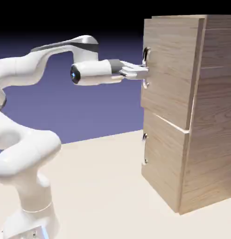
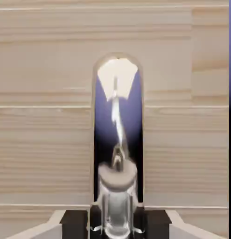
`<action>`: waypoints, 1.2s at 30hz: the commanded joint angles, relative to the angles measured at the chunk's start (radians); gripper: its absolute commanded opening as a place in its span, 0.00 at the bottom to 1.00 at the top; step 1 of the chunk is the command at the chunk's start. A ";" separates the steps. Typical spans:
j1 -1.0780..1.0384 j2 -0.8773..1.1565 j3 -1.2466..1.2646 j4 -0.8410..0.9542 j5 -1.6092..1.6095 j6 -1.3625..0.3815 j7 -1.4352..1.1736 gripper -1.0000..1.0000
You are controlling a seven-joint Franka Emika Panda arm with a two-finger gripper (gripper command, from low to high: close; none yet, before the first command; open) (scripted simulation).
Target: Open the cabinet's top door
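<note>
Pincer closed on the curved silver bar handle of the top door, which sits above the lower door on the wood-grain cabinet, at the exterior view's right. The door looks shut. Main risk: the smooth, rounded bar could slide from between the 2 fingertips if the pull runs straight back while the door swings on an arc. Twisting against that arc might also jam the wrist or drag the cabinet across the counter.
</note>
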 commanded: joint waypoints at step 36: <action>0.336 0.454 -1.275 0.056 -1.109 -1.355 -0.291 0.00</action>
